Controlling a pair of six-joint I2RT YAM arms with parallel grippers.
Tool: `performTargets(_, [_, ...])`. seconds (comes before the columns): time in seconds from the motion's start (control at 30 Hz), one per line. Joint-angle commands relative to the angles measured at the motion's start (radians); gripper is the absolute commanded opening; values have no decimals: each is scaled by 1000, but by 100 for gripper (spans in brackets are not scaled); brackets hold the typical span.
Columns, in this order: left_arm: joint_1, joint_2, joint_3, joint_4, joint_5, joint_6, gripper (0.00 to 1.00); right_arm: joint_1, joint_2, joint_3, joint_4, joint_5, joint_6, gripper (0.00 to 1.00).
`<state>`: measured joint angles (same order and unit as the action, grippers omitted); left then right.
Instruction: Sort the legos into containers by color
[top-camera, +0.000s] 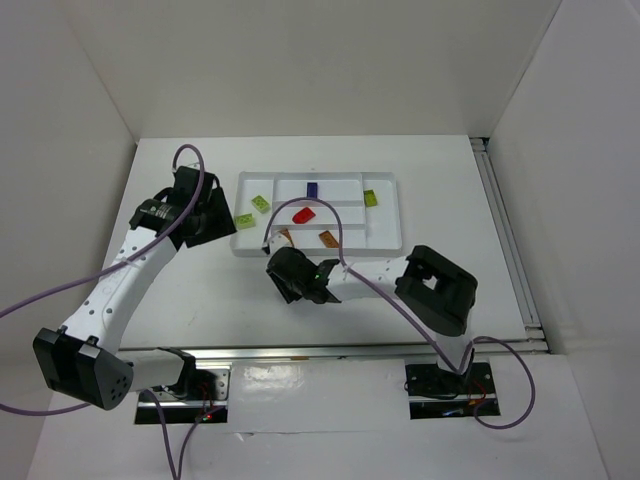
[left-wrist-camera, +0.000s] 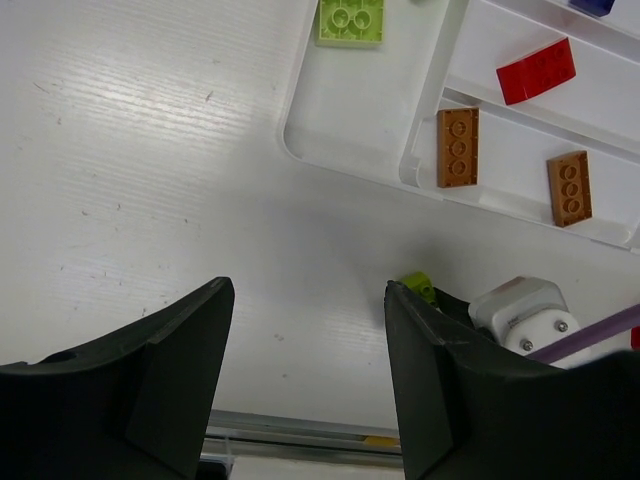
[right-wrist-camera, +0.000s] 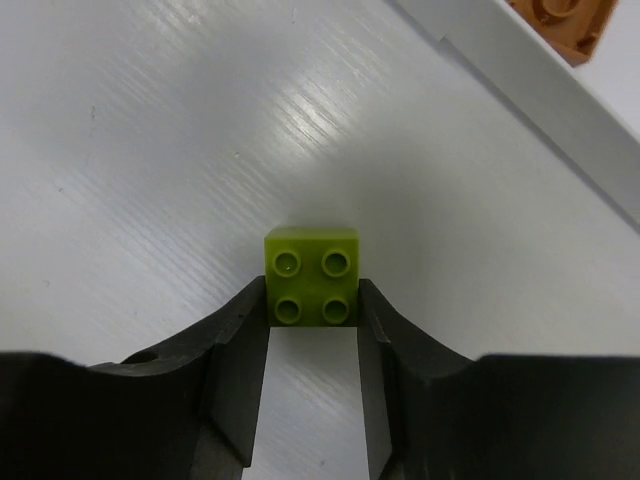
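Observation:
A yellow-green two-by-two lego (right-wrist-camera: 312, 275) rests on the white table, and my right gripper (right-wrist-camera: 312, 300) is shut on it, one finger pressed to each side. From above, that right gripper (top-camera: 285, 272) sits just in front of the white tray (top-camera: 398, 215) near its left corner. In the tray's containers lie yellow-green legos (top-camera: 261, 204), a red one (top-camera: 303, 214), a dark blue one (top-camera: 313, 189) and orange ones (top-camera: 328, 238). My left gripper (top-camera: 215, 215) hangs open and empty left of the tray. Its wrist view shows the held lego (left-wrist-camera: 420, 287) past its right finger.
The tray's near left corner (left-wrist-camera: 300, 150) is close to the left gripper (left-wrist-camera: 308, 288). The right arm's elbow (top-camera: 440, 285) bulks in front of the tray's right end. White walls enclose the table, and a metal rail (top-camera: 505, 240) runs along its right edge.

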<state>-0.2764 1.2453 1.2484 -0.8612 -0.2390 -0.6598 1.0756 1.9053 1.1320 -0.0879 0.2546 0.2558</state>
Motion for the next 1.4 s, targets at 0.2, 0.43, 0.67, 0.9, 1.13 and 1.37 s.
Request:
performTargets(0.2, [6, -6, -1, 42, 39, 6, 73, -154, -409, -135, -78, 245, 141, 29])
performTargets(0.43, [6, 17, -1, 56, 81, 15, 73, -416, -436, -175, -115, 362, 208, 29])
performTargets(0.67, [6, 17, -10, 65, 92, 26, 73, -580, -345, -141, -67, 298, 171, 34])
performTargets(0.9, [6, 17, -20, 65, 119, 35, 73, -632, -290, -80, -35, 275, 116, 78])
performTargets(1.13, [-3, 17, -29, 65, 119, 35, 73, -632, -517, -181, -159, 241, 149, 80])
performTargets(1.37, [-12, 37, -29, 76, 128, 35, 73, -632, -715, -363, -380, 117, 309, 94])
